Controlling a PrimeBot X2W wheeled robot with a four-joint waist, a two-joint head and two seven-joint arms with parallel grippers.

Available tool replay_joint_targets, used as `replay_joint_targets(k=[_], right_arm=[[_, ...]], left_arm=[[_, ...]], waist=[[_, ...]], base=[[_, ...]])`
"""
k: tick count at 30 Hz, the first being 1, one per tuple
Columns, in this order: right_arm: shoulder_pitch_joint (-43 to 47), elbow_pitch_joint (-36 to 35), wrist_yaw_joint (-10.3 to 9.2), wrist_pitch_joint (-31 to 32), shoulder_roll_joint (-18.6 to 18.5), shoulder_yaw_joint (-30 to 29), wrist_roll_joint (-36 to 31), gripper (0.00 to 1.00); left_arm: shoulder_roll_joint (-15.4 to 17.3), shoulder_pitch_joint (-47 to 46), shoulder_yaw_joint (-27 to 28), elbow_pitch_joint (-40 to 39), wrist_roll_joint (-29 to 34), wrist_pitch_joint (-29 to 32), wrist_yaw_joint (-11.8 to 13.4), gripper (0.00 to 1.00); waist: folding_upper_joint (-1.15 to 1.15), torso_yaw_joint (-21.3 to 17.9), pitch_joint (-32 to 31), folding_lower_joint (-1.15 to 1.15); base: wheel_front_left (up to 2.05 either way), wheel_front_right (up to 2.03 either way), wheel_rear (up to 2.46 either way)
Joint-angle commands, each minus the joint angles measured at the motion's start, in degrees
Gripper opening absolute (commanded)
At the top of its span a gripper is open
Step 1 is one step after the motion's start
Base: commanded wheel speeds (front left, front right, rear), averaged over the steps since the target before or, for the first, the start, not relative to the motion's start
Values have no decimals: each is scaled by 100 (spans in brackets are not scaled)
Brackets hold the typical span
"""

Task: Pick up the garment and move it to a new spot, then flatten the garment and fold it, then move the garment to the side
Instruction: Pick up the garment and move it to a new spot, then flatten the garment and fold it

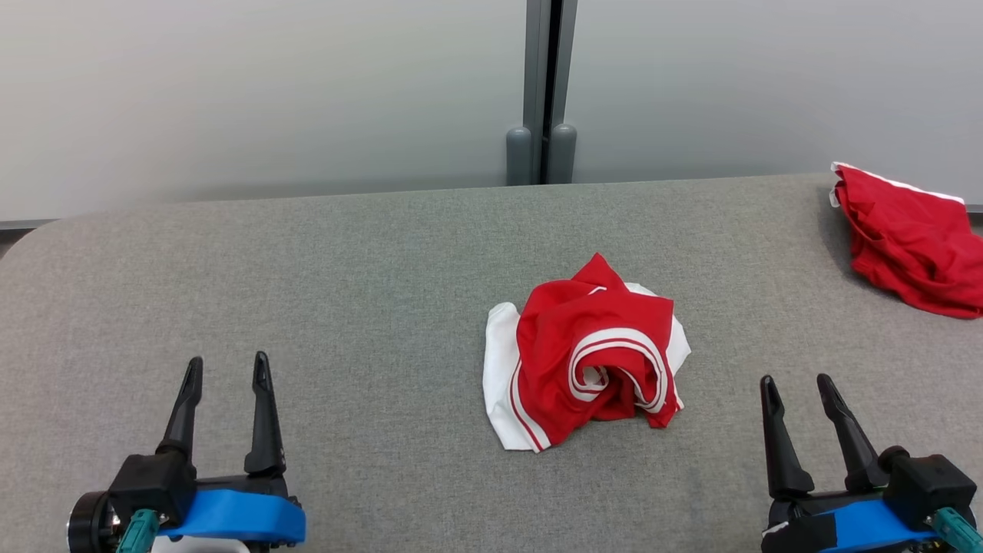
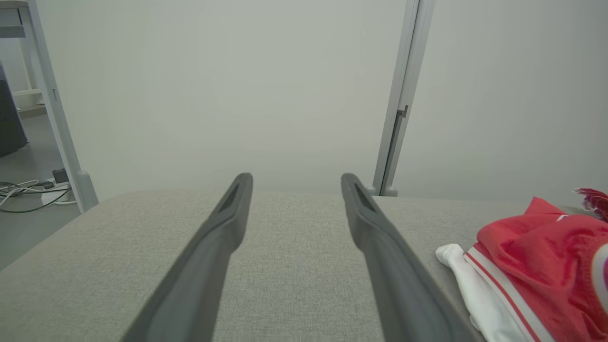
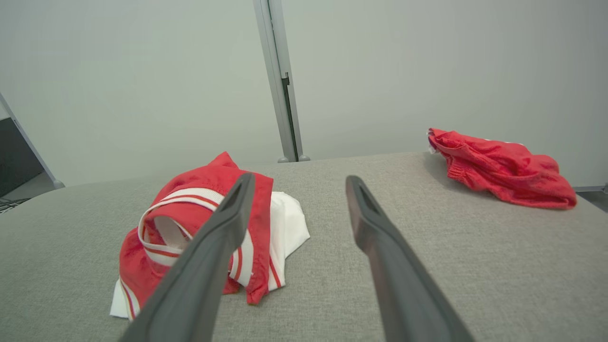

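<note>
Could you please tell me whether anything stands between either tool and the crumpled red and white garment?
Nothing visible does: only bare table lies between the garment and the left tool or right tool. The other red cloth sits far right.

It is looking like a lab or office test space: pale partition panels (image 1: 230, 92) are standing behind a grey fabric-covered desk (image 1: 345, 253), and loose cables (image 2: 26, 187) are lying on the floor (image 2: 28, 228)
</note>
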Motion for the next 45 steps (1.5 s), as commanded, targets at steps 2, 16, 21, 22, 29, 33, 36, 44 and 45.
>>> replay_joint_targets(k=[2,16,21,22,29,33,36,44,45], right_arm=[[122,52,3,-18,-8,-36,-57,100],[125,241,3,-18,-9,-77,-65,100],[128,276,2,-18,-9,-63,-58,100],[134,281,2,-18,-9,-63,-55,100],[76,266,3,-19,-9,-159,-32,100],[-213,242,2,-10,-88,-170,-147,100],[-525,279,3,60,-206,-109,-181,100],[-1650,655,2,311,-619,45,-287,100],[-1769,758,3,336,-668,60,-302,100]], left_arm=[[-87,142,167,-19,128,-24,-105,100],[-500,403,693,-94,639,-25,-487,100],[-581,386,808,-90,737,-25,-545,100],[-591,380,819,-80,760,-25,-556,100],[-643,318,932,-82,858,-25,-660,100],[-677,289,908,-142,903,-25,-669,100],[-699,248,883,-157,905,-25,-677,100],[-726,85,790,-167,901,-25,-691,100],[-727,49,789,-156,891,-25,-687,100]], waist=[[0,6,-19,0],[0,49,-19,0],[0,48,-12,0],[0,49,-10,0],[0,63,26,0],[0,98,90,0],[0,131,162,0],[0,277,430,0],[0,303,466,0]], base=[[0,0,0],[0,0,0],[0,0,0],[0,0,0],[0,0,0],[0,0,0],[0,0,0],[0,0,0],[0,0,0]])
